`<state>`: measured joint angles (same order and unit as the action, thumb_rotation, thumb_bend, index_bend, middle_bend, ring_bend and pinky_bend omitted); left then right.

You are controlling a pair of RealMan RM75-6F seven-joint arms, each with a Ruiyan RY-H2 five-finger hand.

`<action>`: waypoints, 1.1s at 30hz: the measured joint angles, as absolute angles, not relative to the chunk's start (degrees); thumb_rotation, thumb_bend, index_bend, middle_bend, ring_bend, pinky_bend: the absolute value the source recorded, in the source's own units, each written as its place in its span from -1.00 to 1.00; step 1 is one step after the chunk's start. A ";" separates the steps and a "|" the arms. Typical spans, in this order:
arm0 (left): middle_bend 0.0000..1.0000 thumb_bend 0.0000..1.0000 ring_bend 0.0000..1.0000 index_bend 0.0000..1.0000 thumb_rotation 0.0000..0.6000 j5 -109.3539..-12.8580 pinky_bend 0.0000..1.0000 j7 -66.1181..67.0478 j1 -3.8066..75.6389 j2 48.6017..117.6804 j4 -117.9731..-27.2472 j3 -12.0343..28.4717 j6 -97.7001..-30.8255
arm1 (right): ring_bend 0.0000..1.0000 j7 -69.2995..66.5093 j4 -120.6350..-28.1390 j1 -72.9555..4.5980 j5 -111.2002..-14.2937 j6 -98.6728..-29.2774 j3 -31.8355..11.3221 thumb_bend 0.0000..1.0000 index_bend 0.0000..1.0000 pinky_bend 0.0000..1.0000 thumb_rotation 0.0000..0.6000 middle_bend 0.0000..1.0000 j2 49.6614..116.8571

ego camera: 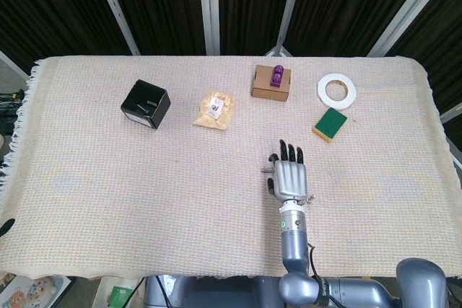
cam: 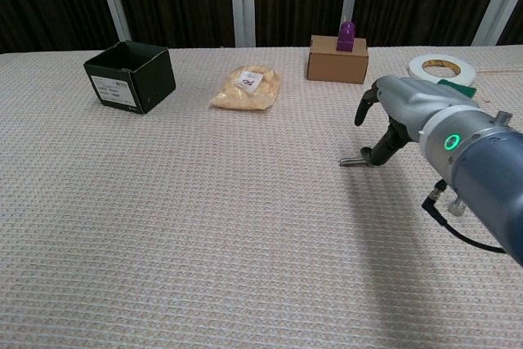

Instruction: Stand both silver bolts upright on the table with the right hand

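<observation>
One silver bolt [cam: 353, 161] lies on its side at mid-table; in the head view only its tip [ego camera: 266, 171] shows left of the hand. My right hand [cam: 394, 114] [ego camera: 289, 176] arches over the bolt's head end, fingers spread and curved, thumb tip at the bolt's head, nothing gripped. The second silver bolt [cam: 457, 206] stands nearer the front right, mostly hidden behind my forearm. A small black shape [ego camera: 5, 226] at the left edge, off the table, looks like part of my left hand; its fingers are hidden.
A black open box [cam: 131, 76] stands at the back left, with a yellow snack bag [cam: 247, 88] beside it. A cardboard box with a purple item [cam: 337, 60] sits behind the hand. A tape roll [ego camera: 336, 90] and a green sponge [ego camera: 330, 123] lie at the back right.
</observation>
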<state>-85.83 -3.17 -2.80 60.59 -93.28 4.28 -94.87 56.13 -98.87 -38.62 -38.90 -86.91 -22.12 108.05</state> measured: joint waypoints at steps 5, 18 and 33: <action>-0.93 -0.76 -1.00 -0.83 1.00 -85.59 -0.73 -3.61 -2.74 60.47 -93.26 4.36 -94.67 | -1.00 56.25 -95.51 -39.71 -37.84 -86.34 -22.46 -0.20 -0.32 -1.00 1.00 -0.99 109.72; -0.93 -0.75 -1.00 -0.83 1.00 -85.29 -0.73 -4.26 -2.55 60.28 -93.17 4.50 -94.29 | -1.00 55.44 -89.02 -41.56 -36.07 -83.88 -23.00 -0.20 -0.15 -1.00 1.00 -0.99 112.76; -0.93 -0.76 -1.00 -0.83 1.00 -84.98 -0.73 -4.22 -2.23 60.31 -93.11 4.69 -93.86 | -1.00 55.35 -84.07 -43.90 -34.88 -81.88 -24.73 -0.20 -0.04 -1.00 1.00 -0.99 115.02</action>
<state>-84.98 -4.22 -2.23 60.31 -93.11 4.69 -93.86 55.35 -84.07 -43.90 -34.88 -81.88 -24.73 115.02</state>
